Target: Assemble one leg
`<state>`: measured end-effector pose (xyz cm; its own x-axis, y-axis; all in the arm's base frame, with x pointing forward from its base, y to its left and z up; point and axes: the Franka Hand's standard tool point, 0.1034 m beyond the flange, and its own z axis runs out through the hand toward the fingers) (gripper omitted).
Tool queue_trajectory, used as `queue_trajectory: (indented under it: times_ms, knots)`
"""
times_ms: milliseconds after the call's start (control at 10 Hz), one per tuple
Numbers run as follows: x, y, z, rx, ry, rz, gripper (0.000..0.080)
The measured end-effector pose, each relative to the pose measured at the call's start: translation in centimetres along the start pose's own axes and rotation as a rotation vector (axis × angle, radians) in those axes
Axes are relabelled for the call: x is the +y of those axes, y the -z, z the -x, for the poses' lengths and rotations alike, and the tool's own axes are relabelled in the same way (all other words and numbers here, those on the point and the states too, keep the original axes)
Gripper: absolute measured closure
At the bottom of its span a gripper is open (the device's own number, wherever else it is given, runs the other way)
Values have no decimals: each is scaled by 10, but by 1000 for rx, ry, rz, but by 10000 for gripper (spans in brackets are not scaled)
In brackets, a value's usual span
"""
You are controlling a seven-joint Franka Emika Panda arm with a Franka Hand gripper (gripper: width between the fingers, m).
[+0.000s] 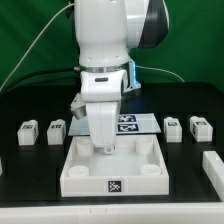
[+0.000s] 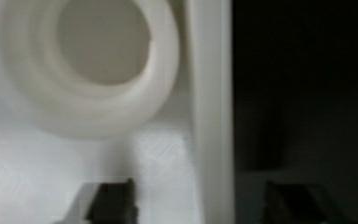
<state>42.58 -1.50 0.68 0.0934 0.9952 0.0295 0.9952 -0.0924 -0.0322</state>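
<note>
A white robot arm reaches down into a white square tray-like piece (image 1: 88, 183) on a black desk (image 1: 22, 178). Its pincer (image 1: 104, 147) is spread open beside a round corner socket (image 2: 78, 70) and holds nothing. The nearest leg (image 1: 57, 128) stands untouched on the desk, near the tray-like piece on the exterior view's right.

I'm looking at a robotics lab bench: a white arm (image 1: 105, 40) over a black table (image 1: 20, 105), with a green screen (image 1: 20, 20) across the upper frame. Square marker tags (image 1: 115, 186) dot the lower half.
</note>
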Motion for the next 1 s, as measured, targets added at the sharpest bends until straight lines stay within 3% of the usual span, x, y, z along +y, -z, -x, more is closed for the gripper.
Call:
queue_trajectory:
  times_ms: [100, 200, 300, 1000]
  knots:
    - [0, 0, 0, 0, 0, 0, 582]
    - [0, 0, 0, 0, 0, 0, 582]
    - [1, 0, 0, 0, -1, 3, 740]
    - [1, 0, 0, 0, -2, 3, 742]
